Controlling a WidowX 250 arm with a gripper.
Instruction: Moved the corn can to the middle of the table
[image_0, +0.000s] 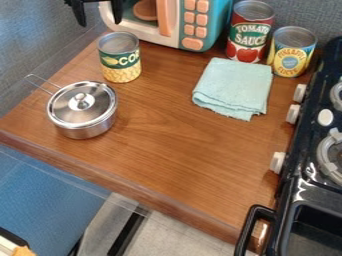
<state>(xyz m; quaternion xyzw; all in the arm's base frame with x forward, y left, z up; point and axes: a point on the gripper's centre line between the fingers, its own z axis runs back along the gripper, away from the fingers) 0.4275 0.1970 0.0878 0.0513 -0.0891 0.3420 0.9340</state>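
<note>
Farthest left, below the gripper in the view, we see a shiny stainless steel pot with a lid and wire handle (82, 112), standing near the can we want. Next comes our black two-finger gripper (99, 23), at the top edge of the view, its fingers spread and holding nothing.

Just below it and slightly to its right stands the yellow and green cylindrical metal corn can (121, 58), on the brown wooden table (167, 155). It is upright: its long axis runs vertically, the grey metal end faces up, and the printed front looks toward the camera, turned a little rightward. We judge this to be the approach, before any grasp. Next we should bring the fingers over the can, lower them astride its sides and close, then lift and carry it down and right of the gripper's present place to the table's middle, keeping it upright.

Right of the gripper, along the back, sits the teal and white toy microwave with orange buttons (204, 25). Farther right and lower lies the folded pale-green cloth (234, 87), which we would keep the can off when setting down.
</note>
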